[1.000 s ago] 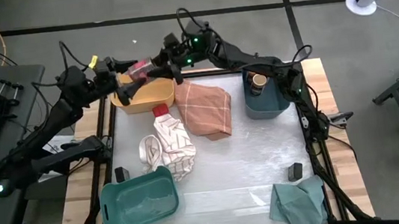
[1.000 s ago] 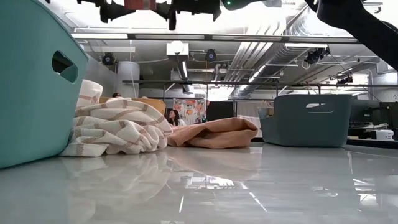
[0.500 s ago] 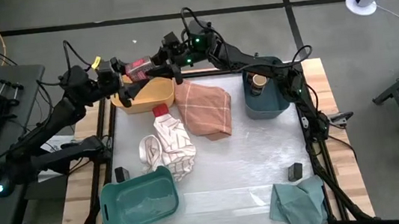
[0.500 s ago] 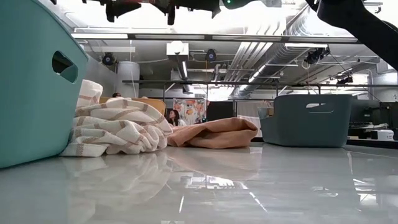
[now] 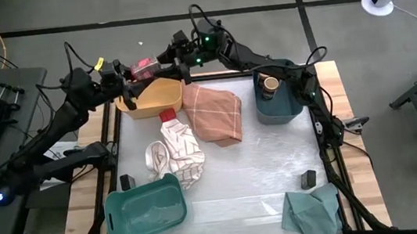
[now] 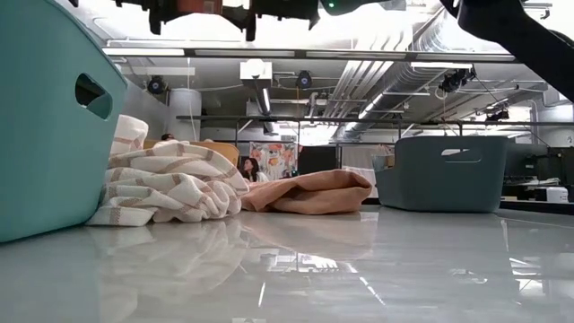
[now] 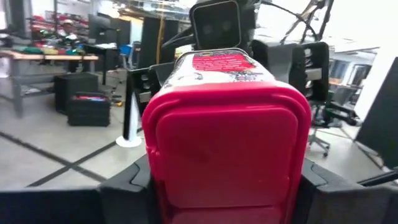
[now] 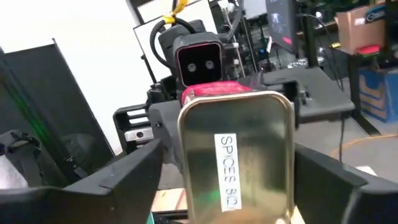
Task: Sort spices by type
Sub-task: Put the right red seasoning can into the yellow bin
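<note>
A red-topped spice tin (image 5: 144, 66) hangs level in the air above the yellow bin (image 5: 158, 101) at the table's far left. My left gripper (image 5: 130, 75) comes at it from the left and is shut on its red end. My right gripper (image 8: 227, 186) faces it from the right, open, its fingers standing on either side of the tin's metal base (image 8: 236, 155) without touching. Another red-topped container (image 5: 167, 115) sits on the striped cloth (image 5: 177, 153). A tan-topped round jar (image 5: 270, 84) stands in the blue bin (image 5: 278, 103). Small black blocks (image 5: 126, 181) (image 5: 308, 178) lie on the table. My left gripper pinches the tin's red cap end (image 7: 155, 180) between its two fingers, one on each side. The fingers reach in level from the table's left and lie along the tin. The tin is held level, clear of the yellow bin below it.
An orange cloth (image 5: 216, 112) lies between the yellow and blue bins. A teal bin (image 5: 147, 211) stands at the near left, a green cloth (image 5: 314, 211) at the near right. The near middle of the table (image 5: 254, 175) is bare.
Both arms have stayed in place above the yellow bin. My left gripper's fingers have closed onto the tin's red end, and my right gripper's fingers have spread off its metal base. The tin has stayed level between them.
</note>
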`<state>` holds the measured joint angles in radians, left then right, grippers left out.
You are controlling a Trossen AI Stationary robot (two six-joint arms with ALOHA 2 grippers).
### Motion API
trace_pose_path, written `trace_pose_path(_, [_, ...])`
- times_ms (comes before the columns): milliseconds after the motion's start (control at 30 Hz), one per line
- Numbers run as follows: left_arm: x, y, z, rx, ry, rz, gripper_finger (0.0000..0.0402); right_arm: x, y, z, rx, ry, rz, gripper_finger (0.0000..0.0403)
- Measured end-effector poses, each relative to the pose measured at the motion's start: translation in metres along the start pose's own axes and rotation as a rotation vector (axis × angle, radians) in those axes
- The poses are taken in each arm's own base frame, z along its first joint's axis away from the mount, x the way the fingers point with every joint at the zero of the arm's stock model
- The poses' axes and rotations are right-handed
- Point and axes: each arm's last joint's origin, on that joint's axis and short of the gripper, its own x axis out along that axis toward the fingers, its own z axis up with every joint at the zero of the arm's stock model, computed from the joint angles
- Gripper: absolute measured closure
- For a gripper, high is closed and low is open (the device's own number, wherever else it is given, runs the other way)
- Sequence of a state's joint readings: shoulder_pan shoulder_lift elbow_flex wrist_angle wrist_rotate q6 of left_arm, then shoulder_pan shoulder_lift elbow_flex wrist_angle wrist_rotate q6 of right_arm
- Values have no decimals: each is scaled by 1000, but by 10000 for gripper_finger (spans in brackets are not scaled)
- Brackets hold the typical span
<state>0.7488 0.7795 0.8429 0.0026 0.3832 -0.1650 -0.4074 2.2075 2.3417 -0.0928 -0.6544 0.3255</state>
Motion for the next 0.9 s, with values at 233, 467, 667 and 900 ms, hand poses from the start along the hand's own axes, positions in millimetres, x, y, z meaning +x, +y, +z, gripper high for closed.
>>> trace_pose_path(233, [-12, 20, -9, -58, 107, 333, 214, -46, -12, 27, 94, 43, -98, 69])
trace_pose_path(467, [8, 61, -36, -240, 628, 707, 214, -80, -17, 28, 153, 185, -316, 67])
trace_pose_path(667, [39, 107, -79, -265, 971, 969, 214, -83, -18, 17, 178, 272, -416, 67])
trace_pose_path(900, [44, 137, -111, -502, 1048, 1102, 214, -83, -16, 12, 180, 322, -424, 66])
